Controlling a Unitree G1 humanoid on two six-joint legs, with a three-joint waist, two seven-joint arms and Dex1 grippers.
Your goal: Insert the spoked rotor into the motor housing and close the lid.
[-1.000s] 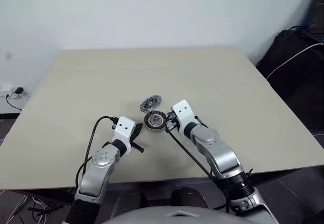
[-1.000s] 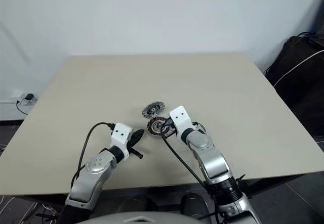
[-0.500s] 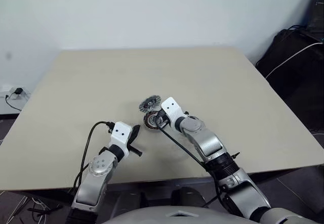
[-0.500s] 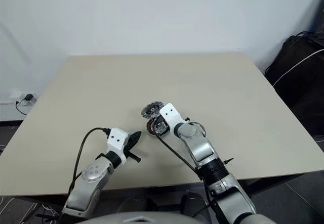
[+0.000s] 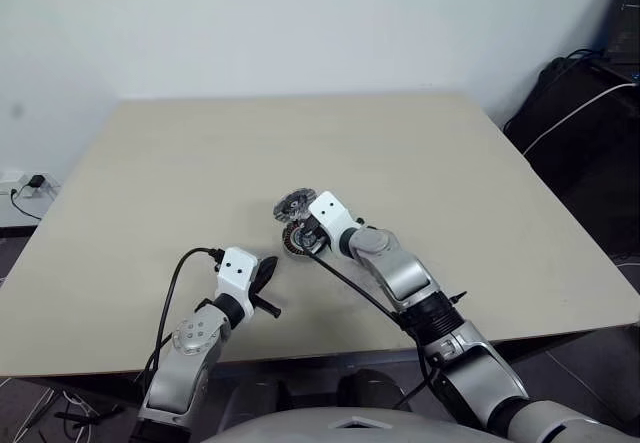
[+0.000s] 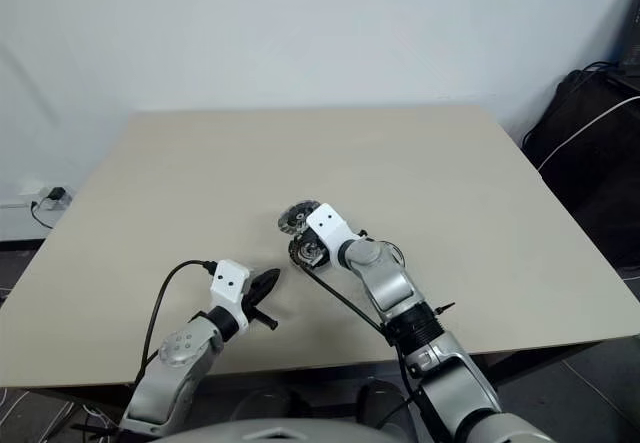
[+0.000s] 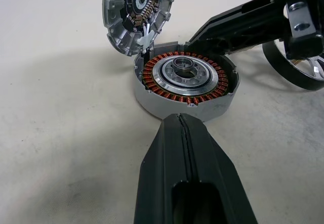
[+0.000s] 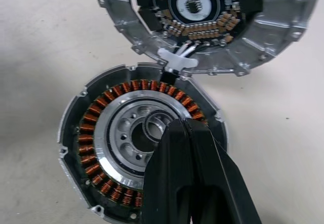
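The motor housing, a grey cup ringed with copper windings, sits mid-table. Its lid stands tipped open at the housing's far edge, dark ribbed face showing. My right gripper is shut and empty, its tip hovering over the housing's silver centre. The spoked rotor, a black-rimmed wheel, lies on the table beside the right wrist, partly hidden by it. My left gripper is shut and empty, pointing at the housing from a short gap on the near side.
The beige table spreads wide around the parts. A black cable loops from the left wrist. Dark bags and a white cable sit beyond the table's right edge.
My right arm has swung left and forward, bringing its shut gripper from beside the housing to over its centre. The left gripper has barely shifted.
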